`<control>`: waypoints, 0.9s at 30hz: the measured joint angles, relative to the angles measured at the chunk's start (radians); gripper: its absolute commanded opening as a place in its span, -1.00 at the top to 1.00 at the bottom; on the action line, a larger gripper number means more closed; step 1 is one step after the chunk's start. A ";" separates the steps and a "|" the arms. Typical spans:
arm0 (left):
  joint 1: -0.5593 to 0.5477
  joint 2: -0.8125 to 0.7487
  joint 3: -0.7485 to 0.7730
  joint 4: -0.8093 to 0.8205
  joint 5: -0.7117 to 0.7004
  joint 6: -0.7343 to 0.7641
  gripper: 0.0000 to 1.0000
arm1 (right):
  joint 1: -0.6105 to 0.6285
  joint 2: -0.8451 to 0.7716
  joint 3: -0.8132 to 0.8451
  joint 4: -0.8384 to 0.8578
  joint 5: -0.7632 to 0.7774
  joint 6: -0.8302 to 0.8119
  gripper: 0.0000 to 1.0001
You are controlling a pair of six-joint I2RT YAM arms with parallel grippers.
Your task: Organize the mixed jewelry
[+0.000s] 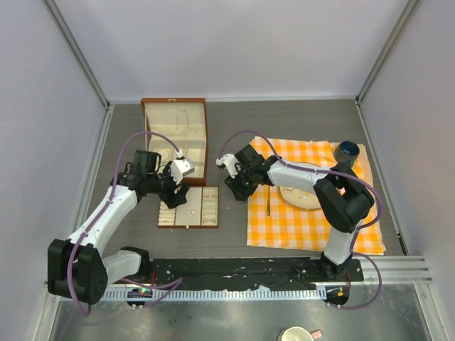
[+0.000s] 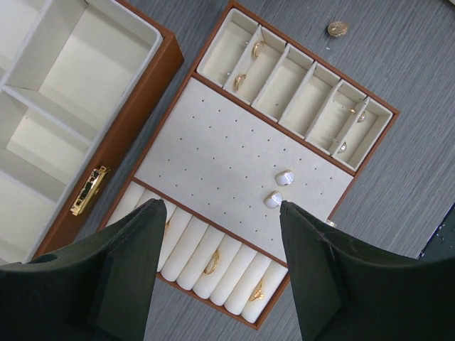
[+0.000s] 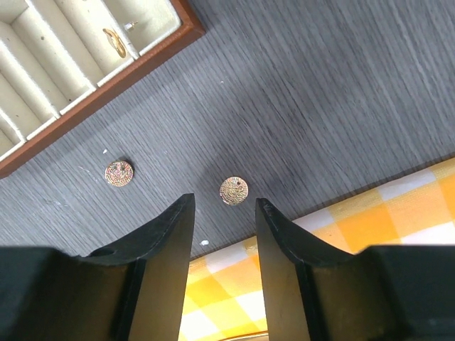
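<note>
While both stand spread and empty, left gripper (image 2: 224,213) over tray's (image 2: 213,142) pearl studs (image 2: 284,176), right gripper (image 3: 224,206) above gold disc (image 3: 233,190).

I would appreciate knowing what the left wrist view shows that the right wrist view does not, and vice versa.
Only the left wrist view shows the brown wooden cream-lined tray's perforated panel with two pearl-like studs, gold rings in its roll slots, and the open brown box's gold clasp. Only the right wrist view shows the orange-and-white checked cloth and a second small gold disc before the open right gripper. Both show the tray's compartment end, the grey table, and a gold disc beside the tray.
</note>
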 measured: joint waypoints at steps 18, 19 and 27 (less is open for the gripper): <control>0.000 0.000 0.000 0.006 0.000 0.000 -0.39 | 0.000 0.000 -0.014 0.023 -0.009 0.005 0.19; 0.000 0.000 0.000 0.006 0.000 0.000 -0.39 | 0.000 0.000 -0.014 0.023 -0.009 0.005 0.21; 0.000 0.000 0.000 0.006 0.000 0.000 -0.39 | 0.000 0.001 -0.014 0.023 -0.008 0.004 0.27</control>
